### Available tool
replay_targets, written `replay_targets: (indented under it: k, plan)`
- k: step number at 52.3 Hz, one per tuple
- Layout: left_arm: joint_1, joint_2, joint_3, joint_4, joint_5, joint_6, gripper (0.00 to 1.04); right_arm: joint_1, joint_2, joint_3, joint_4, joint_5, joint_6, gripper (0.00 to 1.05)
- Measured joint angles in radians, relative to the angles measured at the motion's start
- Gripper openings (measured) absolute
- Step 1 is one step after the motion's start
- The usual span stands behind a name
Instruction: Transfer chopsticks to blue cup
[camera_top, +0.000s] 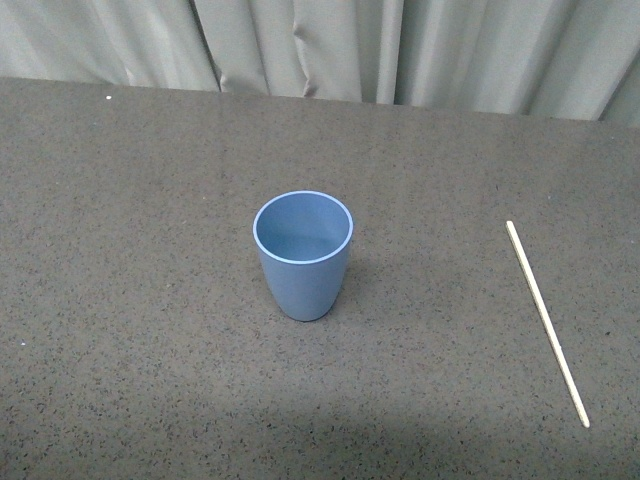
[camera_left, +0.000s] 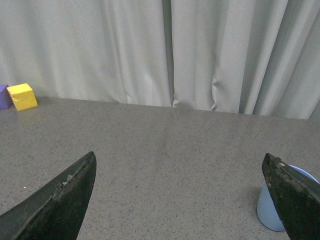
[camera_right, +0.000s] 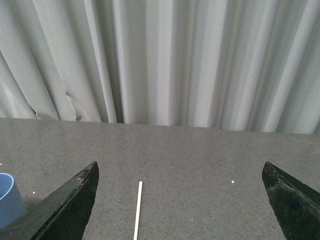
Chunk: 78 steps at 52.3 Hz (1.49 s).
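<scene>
**Chopstick (camera_top: 546, 322) lies outside blue cup (camera_top: 302, 255)**

The right gripper (camera_right: 180, 165) hangs spread wide, the stick flat on the table (camera_top: 150, 200) ahead, between its fingers. The upright cup shows behind one finger of the equally wide left gripper (camera_left: 178, 156).
</scene>
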Motion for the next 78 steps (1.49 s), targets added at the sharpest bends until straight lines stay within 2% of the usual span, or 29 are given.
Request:
replay_targets:
  k: [48, 49, 52, 55, 63, 69, 78]
  plan:
    - [0.000, 0.000, 0.000, 0.000, 0.000, 0.000, 0.98, 0.000, 0.000, 0.000, 0.000, 0.000, 0.000, 0.95]
    - [0.000, 0.000, 0.000, 0.000, 0.000, 0.000, 0.98, 0.000, 0.001, 0.000, -0.002, 0.005, -0.004, 0.95]
    - [0.000, 0.000, 0.000, 0.000, 0.000, 0.000, 0.98, 0.030, 0.032, 0.028, -0.082, 0.102, -0.074, 0.95]
    - [0.000, 0.000, 0.000, 0.000, -0.002, 0.000, 0.98, 0.048, 0.106, 0.062, -0.154, 0.166, -0.165, 0.95]
    - [0.000, 0.000, 0.000, 0.000, 0.000, 0.000, 0.98, 0.092, 0.349, 0.098, -0.087, 0.148, -0.247, 0.95]
    - [0.000, 0.000, 0.000, 0.000, 0.000, 0.000, 0.98, 0.111, 0.549, 0.148, -0.013, 0.093, -0.209, 0.95]
    - [0.000, 0.000, 0.000, 0.000, 0.000, 0.000, 0.98, 0.102, 1.041, 0.305, 0.120, 0.033, -0.073, 0.95]
